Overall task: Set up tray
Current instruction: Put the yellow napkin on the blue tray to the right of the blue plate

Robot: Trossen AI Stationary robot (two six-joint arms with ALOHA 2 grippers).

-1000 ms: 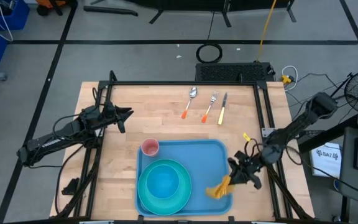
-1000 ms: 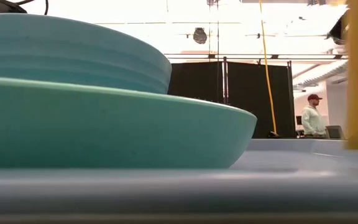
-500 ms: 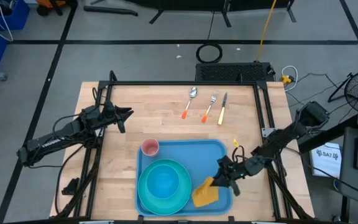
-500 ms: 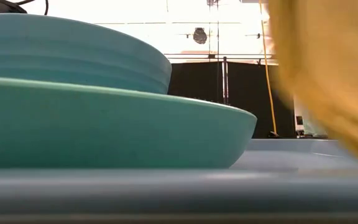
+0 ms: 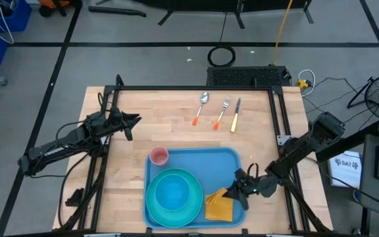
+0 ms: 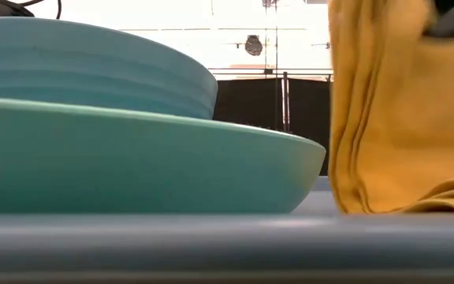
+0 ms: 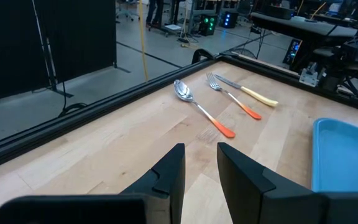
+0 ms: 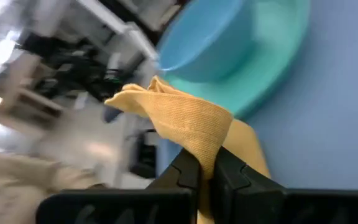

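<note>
The tray (image 5: pixel 193 161) lay flat at the table's (image 5: pixel 150 125) near edge, probably stiff, light, best gripped by its raised rim. The right gripper (image 5: pixel 231 195), jaws clamped on a limp napkin (image 5: pixel 218 207), hung over it; the left gripper (image 5: pixel 134 120), jaws slightly apart, waited far left.

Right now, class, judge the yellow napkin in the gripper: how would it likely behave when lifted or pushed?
Probably floppy: the napkin folds and droops where the right gripper pinches it. Likely light, since that one pinch holds it up. Pushed across the tray, it would probably bunch rather than slide.
</note>
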